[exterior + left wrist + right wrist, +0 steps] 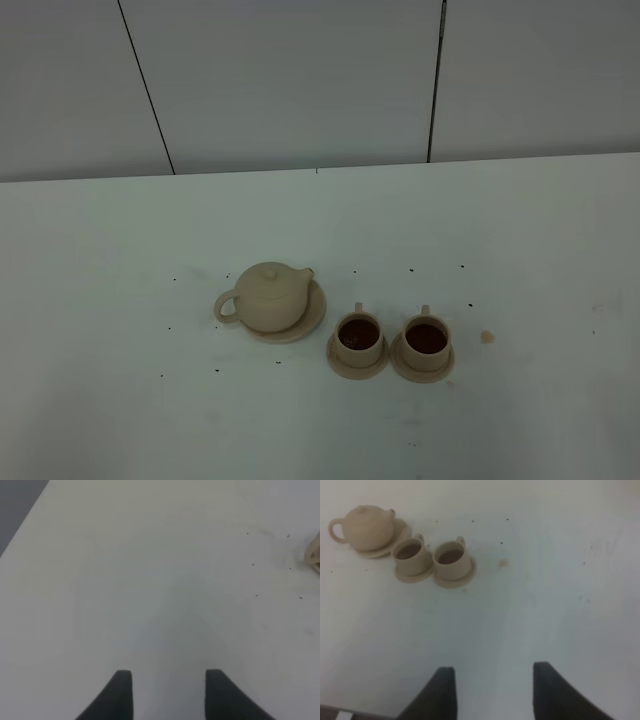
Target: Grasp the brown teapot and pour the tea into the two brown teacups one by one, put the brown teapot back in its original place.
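The brown teapot (272, 296) (367, 527) sits upright on the wide saucer that is its original place (314, 314) (401, 531), left of centre on the table. Just to its right stand the two brown teacups (359, 337) (426, 340), each on a small saucer and each holding dark tea; the right wrist view shows them too (411, 555) (452, 557). Neither arm appears in the high view. My right gripper (493, 669) is open over bare table, well short of the cups. My left gripper (168, 674) is open and empty, with only a tan sliver (314, 557) at the picture's edge.
A small tan crumb (487, 337) (504, 563) lies right of the cups. Dark specks dot the white table (320, 420) around the tea set. A grey panelled wall (300, 80) rises behind the table's far edge.
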Motion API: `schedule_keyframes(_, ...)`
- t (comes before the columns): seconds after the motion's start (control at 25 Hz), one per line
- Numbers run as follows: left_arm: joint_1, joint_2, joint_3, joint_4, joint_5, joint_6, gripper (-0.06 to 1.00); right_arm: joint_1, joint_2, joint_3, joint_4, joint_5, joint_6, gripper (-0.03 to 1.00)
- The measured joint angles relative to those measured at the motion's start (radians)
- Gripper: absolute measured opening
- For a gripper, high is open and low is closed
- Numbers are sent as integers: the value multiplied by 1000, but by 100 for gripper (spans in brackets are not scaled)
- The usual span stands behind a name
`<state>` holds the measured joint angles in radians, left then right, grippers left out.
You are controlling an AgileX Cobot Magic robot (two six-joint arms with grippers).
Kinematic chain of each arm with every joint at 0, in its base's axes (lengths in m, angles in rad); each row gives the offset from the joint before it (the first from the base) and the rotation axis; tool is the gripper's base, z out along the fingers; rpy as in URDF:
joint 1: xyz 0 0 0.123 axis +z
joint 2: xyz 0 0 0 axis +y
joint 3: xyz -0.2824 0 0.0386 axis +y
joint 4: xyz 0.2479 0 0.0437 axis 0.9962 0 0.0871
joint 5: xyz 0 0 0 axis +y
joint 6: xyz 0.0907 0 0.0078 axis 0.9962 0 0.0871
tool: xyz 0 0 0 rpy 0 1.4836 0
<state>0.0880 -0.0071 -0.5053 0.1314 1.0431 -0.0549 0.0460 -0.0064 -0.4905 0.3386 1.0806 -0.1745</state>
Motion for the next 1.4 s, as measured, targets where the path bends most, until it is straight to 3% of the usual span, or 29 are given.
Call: schedule_keyframes(1.4,0,0,0,1,0,0,41,0,0,0,0,0,0,35)
